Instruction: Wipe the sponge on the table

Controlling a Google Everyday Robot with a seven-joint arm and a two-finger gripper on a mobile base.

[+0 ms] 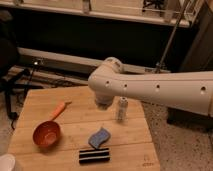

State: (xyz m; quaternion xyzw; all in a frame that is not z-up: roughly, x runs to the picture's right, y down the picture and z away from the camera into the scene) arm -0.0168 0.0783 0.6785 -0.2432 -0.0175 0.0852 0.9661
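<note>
Camera view: sponge lies flat on the desk, loose, nothing touching it. The hand hangs at the end of the arm, above and beyond the sponge and well clear of it. It is pressed together and pinches nothing I can see.

Around the sponge:
- Striped block sits just in front of it, nearly touching.
- Bowl sits to its picture-left, apart.
- Orange stick lies beyond it and to picture-left, farther than the bowl.
- Pale upright cylinder stands just beyond it, slightly picture-right and close under the arm. I can't tell what it is.

Progress: not settled by this frame. The desk near the sponge shows no streak, wet patch or crumbs, so there is no trace to read. A free sponge with a closed, empty hand overhead fits two stages: the hand yet to come down for the sponge, or the sponge already dragged across the planks and let go. If wiping is still owed, the sponge needs to be held or pressed and swept over the bare wood. The block and cylinder have the sponge between them.
</note>
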